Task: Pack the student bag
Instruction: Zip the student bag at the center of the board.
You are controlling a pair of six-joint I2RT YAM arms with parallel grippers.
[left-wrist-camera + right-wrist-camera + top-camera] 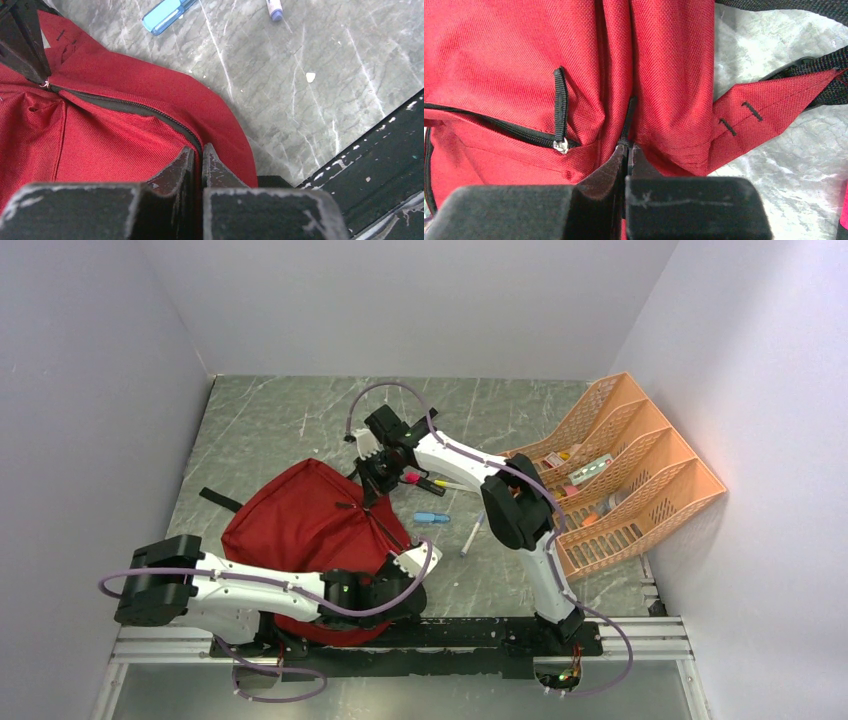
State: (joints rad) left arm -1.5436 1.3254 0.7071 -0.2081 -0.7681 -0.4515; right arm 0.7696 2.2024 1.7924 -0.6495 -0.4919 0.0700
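Slippage is the main worry here. The student bag [300, 525] lies slumped on the left half of the table [280, 410], and both arms grip it by very little. The right gripper [628, 149], at the bag's far right corner, has its jaws pressed together on a thin black zipper pull [629, 117]. The left gripper [198, 152], at the near right edge, is pinched shut on the red fabric just beside the zipper line [130, 107] (how much cloth sits between the jaws is hard to tell).

If the right arm drags the pull while the left hold is shallow, the cloth could tear free. The whole soft bag would then slide along instead of the slider running. A pull taken off-line from the teeth could jam the slider or let the tab pop out of the jaws.

The bag could also sweep the blue pen [431, 517] and the white pen [472, 537], which lie near its right side, and push them further off towards the orange organiser [620, 475]. The black strap [824, 62] beside the right gripper could snag a finger.
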